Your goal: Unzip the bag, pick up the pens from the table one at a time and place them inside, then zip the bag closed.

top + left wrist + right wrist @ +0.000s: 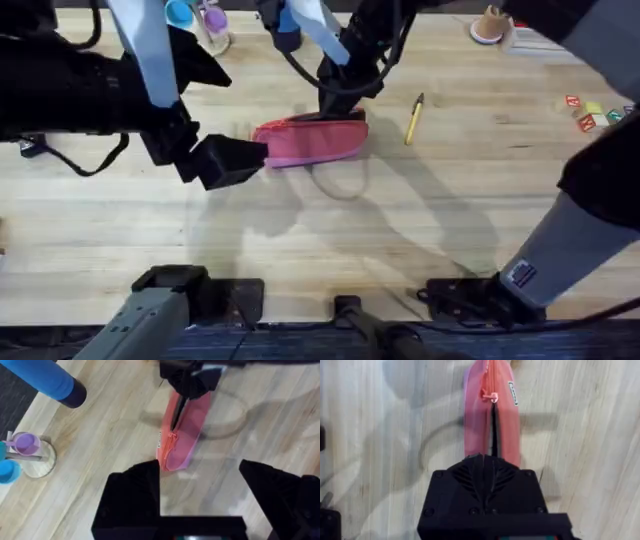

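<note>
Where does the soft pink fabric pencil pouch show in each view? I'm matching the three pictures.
Overhead: soft pink fabric pencil pouch lies mid-table, between the left gripper and the right gripper.
Left wrist: pouch upper centre, beyond the open fingers.
Right wrist: pouch top centre, running under the gripper.
Shared landmark: its partly opened zipper.

Left pincer (200, 495) hung above desk (110, 435), black fingers (132, 495) spread wide apart, nothing between them. Pink bag (182, 435) lay on pale wood just beyond fingers, zipper running lengthwise, partly opened at far end. Right pincer (192, 380) sat on bag's far end, black, closure not discernible. Blue cylinder (47, 380) with dark end lay well apart from bag. Purple cup (26, 442) and blue cup (6, 470) hung on stand with round pale wooden base.
</note>
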`<state>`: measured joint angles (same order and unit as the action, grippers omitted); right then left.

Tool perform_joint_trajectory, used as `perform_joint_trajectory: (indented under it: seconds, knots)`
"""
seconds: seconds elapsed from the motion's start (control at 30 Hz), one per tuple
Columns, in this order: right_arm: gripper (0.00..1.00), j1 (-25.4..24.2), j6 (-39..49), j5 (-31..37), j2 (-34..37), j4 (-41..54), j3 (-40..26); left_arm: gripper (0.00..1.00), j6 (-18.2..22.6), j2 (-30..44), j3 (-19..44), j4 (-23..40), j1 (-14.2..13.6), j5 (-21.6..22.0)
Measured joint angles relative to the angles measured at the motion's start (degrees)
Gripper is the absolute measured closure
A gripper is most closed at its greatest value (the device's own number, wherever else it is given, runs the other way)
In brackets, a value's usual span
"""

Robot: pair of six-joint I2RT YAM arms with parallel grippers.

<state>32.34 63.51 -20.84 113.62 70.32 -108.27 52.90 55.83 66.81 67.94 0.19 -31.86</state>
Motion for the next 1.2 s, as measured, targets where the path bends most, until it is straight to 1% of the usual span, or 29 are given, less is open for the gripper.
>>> perform_joint_trajectory:
  seconds: [0.43,0.5,0.53,0.67,0.87,1.0,1.03,1.07,1.13,1.17,1.2]
  knots:
    - [0.971,0.09,0.00,0.00,4.22,-2.96,0.00,0.007,0.00,0.00,0.00,0.00,0.00,0.02]
    - [0.971,0.13,0.00,-0.03,5.31,-2.99,0.00,0.007,0.00,-0.02,0.00,0.00,0.00,0.02]
    - [0.971,0.26,0.00,-0.09,7.09,-3.04,0.00,0.008,0.00,0.00,0.00,0.00,0.00,0.02]
    - [0.971,0.40,0.00,-0.22,9.13,-3.31,0.00,0.007,0.00,0.00,0.00,0.00,0.00,0.02]
    - [0.969,0.59,0.00,-0.22,9.86,-3.52,0.00,0.007,0.00,0.00,0.00,0.00,0.00,0.02]
    - [0.947,0.61,0.00,-0.22,9.86,-3.50,0.00,0.007,0.00,0.00,0.00,0.00,0.00,0.02]
    - [0.913,0.61,-0.02,-0.22,9.86,-3.47,0.00,0.008,0.00,0.00,0.00,0.00,0.00,0.04]
    - [0.854,0.61,0.01,-0.22,9.86,-3.47,0.00,0.007,0.00,0.00,0.00,0.00,0.00,0.02]
    - [0.554,0.61,0.00,-0.20,9.86,-3.56,0.00,0.007,0.00,0.00,0.00,0.00,0.00,0.02]
    - [0.437,0.61,-0.02,-0.20,9.86,-3.67,0.00,0.007,0.00,0.00,0.00,0.00,0.00,0.02]
    - [0.281,0.61,0.00,-0.15,9.86,-3.98,0.00,0.007,0.00,0.00,0.00,0.00,0.00,0.03]
